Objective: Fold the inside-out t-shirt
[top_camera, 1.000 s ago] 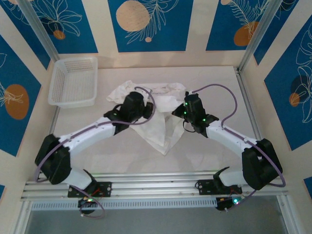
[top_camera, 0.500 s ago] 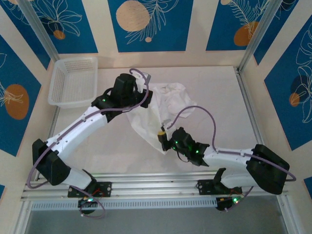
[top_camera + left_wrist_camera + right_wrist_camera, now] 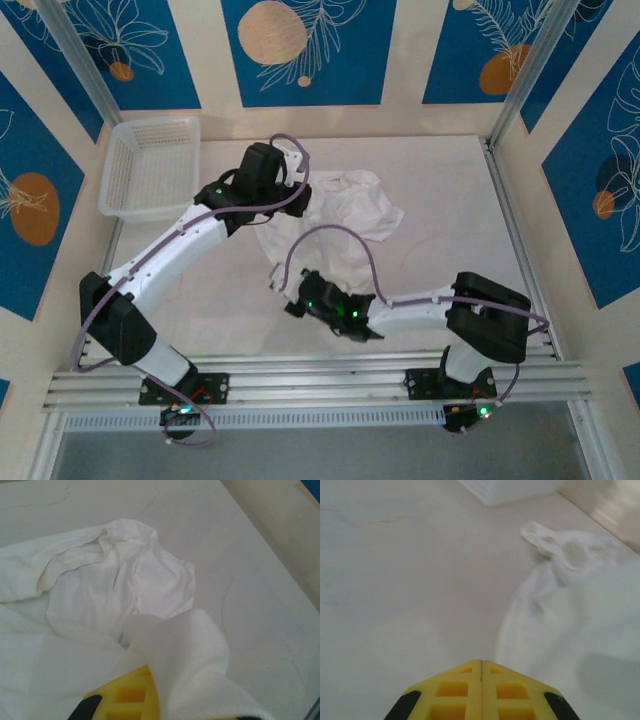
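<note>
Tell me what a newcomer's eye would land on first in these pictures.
A crumpled white t-shirt sprawls in the middle of the table, with one fold pinched and raised by the left tool. The right tool is shut, low over the bare tabletop beside the cloth's near edge. A white mesh basket stands in the far left corner.

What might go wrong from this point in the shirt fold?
1. The right gripper is shut with no cloth seen in it. The shirt lies just beside it, so its pull may move nothing.
2. The left gripper pinches a bunched fold, which may drag the crumpled heap rather than spread it.
3. The right arm's cable arches over the shirt and might snag it.
</note>
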`<state>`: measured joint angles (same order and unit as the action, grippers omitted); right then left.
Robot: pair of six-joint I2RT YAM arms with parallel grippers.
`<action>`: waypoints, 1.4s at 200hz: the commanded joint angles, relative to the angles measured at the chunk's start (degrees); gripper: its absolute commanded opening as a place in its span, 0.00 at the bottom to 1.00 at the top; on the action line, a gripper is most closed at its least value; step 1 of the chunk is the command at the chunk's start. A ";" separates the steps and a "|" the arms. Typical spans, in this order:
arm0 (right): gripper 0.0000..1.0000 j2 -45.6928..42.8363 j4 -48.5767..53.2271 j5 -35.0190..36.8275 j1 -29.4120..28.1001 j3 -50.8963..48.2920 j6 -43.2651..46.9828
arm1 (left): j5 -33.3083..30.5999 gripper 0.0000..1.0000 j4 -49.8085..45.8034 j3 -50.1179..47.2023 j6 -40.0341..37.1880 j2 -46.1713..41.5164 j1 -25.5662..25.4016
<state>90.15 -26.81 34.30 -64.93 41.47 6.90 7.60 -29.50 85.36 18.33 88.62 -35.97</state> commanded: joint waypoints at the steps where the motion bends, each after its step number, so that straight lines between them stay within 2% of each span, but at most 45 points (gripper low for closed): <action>1: 0.00 -3.00 7.22 -0.83 8.75 1.93 -3.92 | 2.95 0.00 -2.88 2.13 -3.82 -1.23 0.83; 36: 0.00 -11.13 11.75 -6.17 21.04 -0.59 -7.39 | 5.52 0.00 -5.40 2.35 -7.38 -2.59 0.85; 56: 0.00 -11.84 12.69 -8.77 26.73 -0.63 -8.28 | 14.30 0.00 -4.82 2.87 -9.58 -2.63 0.64; 75: 0.00 -10.32 11.05 -9.00 28.84 0.03 -8.18 | 23.79 0.00 -2.90 3.55 -10.00 -2.21 0.46; 90: 0.00 -8.74 7.36 -8.57 28.76 -0.30 -7.70 | 27.25 0.00 -0.74 4.15 -7.53 -1.75 0.37; 107: 0.00 -6.98 -2.43 -5.31 26.94 -3.68 -6.48 | 26.68 0.00 1.06 5.72 -2.28 -0.89 0.50; 134: 0.00 -3.59 -26.18 4.82 19.38 -12.79 2.23 | 26.77 0.00 0.95 10.68 4.51 1.64 0.81; 157: 0.00 0.84 -36.30 8.81 14.30 -15.81 8.32 | 26.12 0.00 -0.63 13.19 5.13 2.96 0.81; 172: 0.00 2.83 -32.21 6.14 14.60 -14.07 6.60 | 28.20 0.00 -0.75 13.37 3.80 3.17 0.81; 184: 0.00 2.50 -25.28 1.23 16.52 -11.71 2.25 | 31.87 0.00 -0.52 13.00 1.89 3.08 0.74; 199: 0.00 0.57 -14.41 -10.97 22.01 -8.41 -6.59 | 35.26 0.00 -1.51 12.63 -1.02 2.70 0.72; 213: 0.00 0.37 -10.07 -23.78 28.76 -6.05 -13.84 | 36.05 0.00 -3.08 12.07 -3.60 1.98 0.72; 224: 0.01 1.59 -7.37 -28.43 32.09 -3.87 -15.84 | 36.24 0.00 -3.93 11.76 -4.82 1.41 0.68; 250: 0.02 6.15 4.13 -27.52 33.90 4.03 -15.39 | 37.37 0.00 -2.85 12.05 -3.72 1.02 0.55; 264: 0.01 7.47 2.90 -26.96 31.31 3.97 -14.71 | 35.44 0.00 -0.70 12.41 -0.83 1.23 0.55; 280: 0.00 7.14 0.01 -20.18 26.47 1.72 -16.46 | 29.77 0.00 1.45 13.25 4.28 1.90 0.55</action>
<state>96.25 -29.71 11.79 -32.49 45.15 -6.22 40.58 -32.12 96.86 17.19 91.46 -35.75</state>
